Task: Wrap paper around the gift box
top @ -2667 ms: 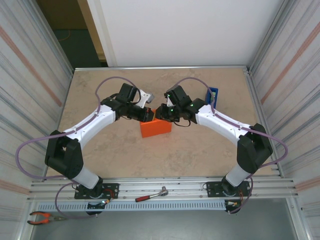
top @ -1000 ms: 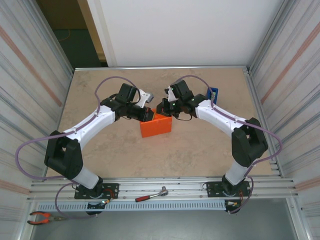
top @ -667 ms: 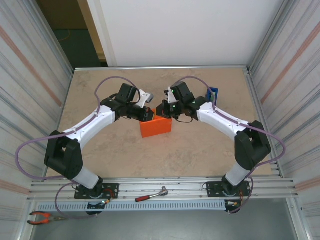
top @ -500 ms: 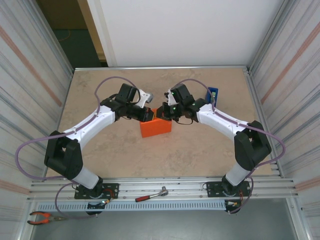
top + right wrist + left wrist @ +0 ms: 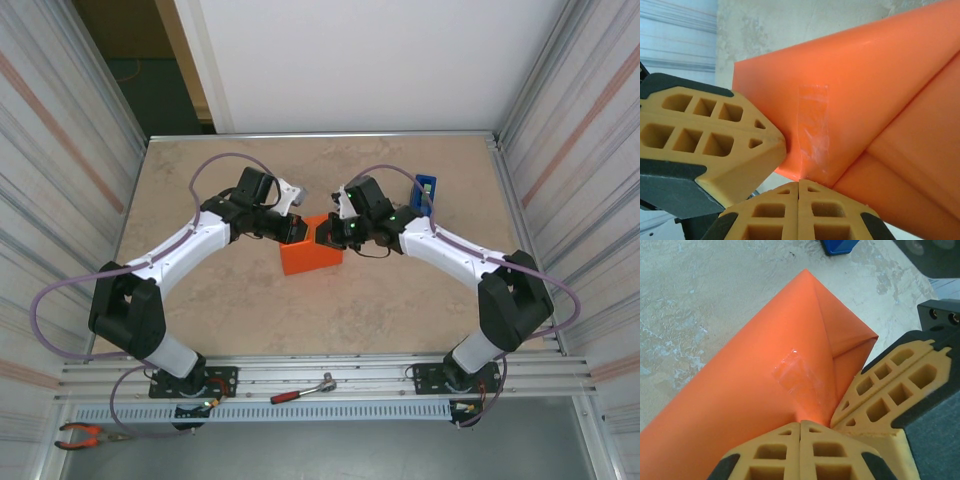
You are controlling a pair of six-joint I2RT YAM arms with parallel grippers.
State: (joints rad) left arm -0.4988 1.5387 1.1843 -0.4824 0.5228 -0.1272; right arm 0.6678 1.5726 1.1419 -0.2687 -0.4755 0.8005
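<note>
nearly wrapped, far end flap left to fix

the paper (image 5: pixel 311 255) is already closed round the box, so the box is hidden inside, mid desk (image 5: pixel 200 300). a clear tape strip (image 5: pixel 792 371) holds a seam on the paper's top. at the paper's far end the flap is folded to a point but stands up loose, with no tape over it that i can see. the near end looks flat and shut; taped or not, cannot tell.

left claw (image 5: pixel 297 232) is pressed together with paper pinched in it, tips on the far-end fold. right claw (image 5: pixel 325 233) is the same, pressed together and pinching the fold from the other side, right next to the left one.

left to do, i'd judge: flatten the far flap and tape it.

around: blue tape dispenser (image 5: pixel 425 192) beyond and right of the paper, apart from it. wrench (image 5: pixel 303 391) and pliers (image 5: pixel 85 434) lie well nearer than the paper, off the desk. the two claws crowd each other at the fold.
</note>
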